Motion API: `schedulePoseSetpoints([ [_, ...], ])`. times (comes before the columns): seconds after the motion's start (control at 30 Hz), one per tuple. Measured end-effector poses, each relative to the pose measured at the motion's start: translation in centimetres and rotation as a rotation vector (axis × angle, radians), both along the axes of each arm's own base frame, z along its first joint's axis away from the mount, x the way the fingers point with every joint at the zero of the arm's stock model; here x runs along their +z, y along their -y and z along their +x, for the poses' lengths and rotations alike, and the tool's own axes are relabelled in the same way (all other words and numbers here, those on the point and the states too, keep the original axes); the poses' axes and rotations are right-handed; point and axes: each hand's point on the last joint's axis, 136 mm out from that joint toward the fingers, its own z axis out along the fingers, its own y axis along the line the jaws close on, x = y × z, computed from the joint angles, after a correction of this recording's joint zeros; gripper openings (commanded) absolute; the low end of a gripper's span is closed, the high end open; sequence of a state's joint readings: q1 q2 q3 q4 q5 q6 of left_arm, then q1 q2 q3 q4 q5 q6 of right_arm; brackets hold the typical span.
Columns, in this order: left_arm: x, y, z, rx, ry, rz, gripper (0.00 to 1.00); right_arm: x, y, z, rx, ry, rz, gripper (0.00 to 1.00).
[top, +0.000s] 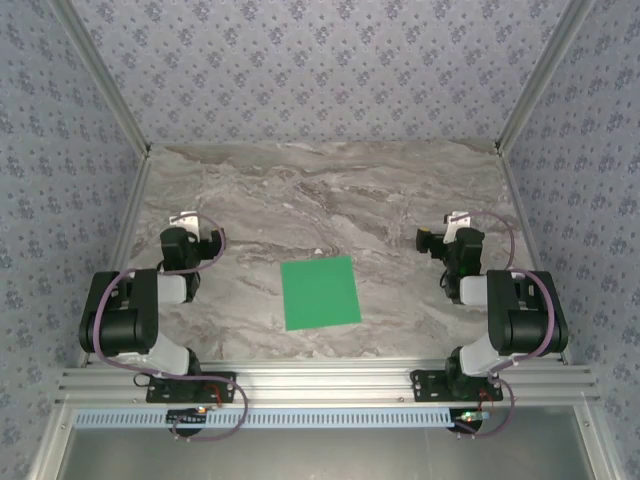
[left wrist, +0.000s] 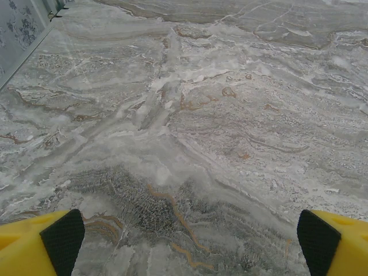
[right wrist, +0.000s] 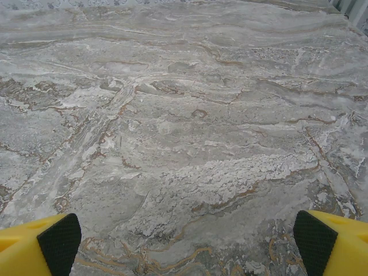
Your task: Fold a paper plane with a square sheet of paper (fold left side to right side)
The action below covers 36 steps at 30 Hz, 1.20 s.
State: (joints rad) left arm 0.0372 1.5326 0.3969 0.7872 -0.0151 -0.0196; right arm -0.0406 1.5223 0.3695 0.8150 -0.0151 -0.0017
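The green sheet [top: 320,293] lies flat on the marble table [top: 330,190], untouched. The left gripper [left wrist: 190,240] and right gripper [right wrist: 187,238] sit either side of it, jaws wide apart, empty.

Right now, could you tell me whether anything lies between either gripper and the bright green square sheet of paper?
Nothing visible does. The bright green square sheet of paper lies flat on the grey marbled table, and only bare tabletop separates it from the open left gripper and the open right gripper.

The square sheet of paper [top: 320,292] is bright green, the table [top: 330,190] grey-veined marble, the walls [top: 320,70] blue-grey floral.
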Motion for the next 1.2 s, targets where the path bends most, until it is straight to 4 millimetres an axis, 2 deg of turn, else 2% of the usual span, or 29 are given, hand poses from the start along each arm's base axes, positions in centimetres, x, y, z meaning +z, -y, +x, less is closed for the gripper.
schedulePoseSetpoints([
  [0.63,0.0,0.0,0.0,0.000,0.000,0.000,0.98,0.0,0.3,0.0,-0.004,0.000,0.004,1.00],
  [0.77,0.0,-0.6,-0.3,0.040,-0.030,0.000,0.98,-0.1,0.4,-0.1,-0.008,-0.010,0.003,1.00],
  [0.87,2.8,-1.3,-0.7,0.089,-0.012,-0.009,0.98,0.8,0.6,-0.2,-0.023,-0.044,0.006,1.00],
  [0.97,7.9,-1.3,-1.0,0.128,0.045,-0.081,0.98,4.7,0.4,0.1,-0.026,-0.010,0.021,1.00],
  [1.03,11.7,-0.7,-1.2,0.137,0.076,-0.172,0.98,7.7,-0.5,0.1,-0.006,0.020,0.043,1.00],
  [1.1,14.0,0.4,-1.7,0.122,0.087,-0.276,0.98,9.8,-2.5,-0.4,0.040,0.028,0.068,1.00],
  [1.13,14.5,1.2,-2.1,0.108,0.077,-0.332,0.98,10.6,-4.0,-0.8,0.076,0.022,0.083,1.00],
  [1.2,13.8,3.4,-3.3,0.070,0.013,-0.432,0.98,11.0,-7.5,-2.0,0.158,-0.010,0.109,1.00],
])
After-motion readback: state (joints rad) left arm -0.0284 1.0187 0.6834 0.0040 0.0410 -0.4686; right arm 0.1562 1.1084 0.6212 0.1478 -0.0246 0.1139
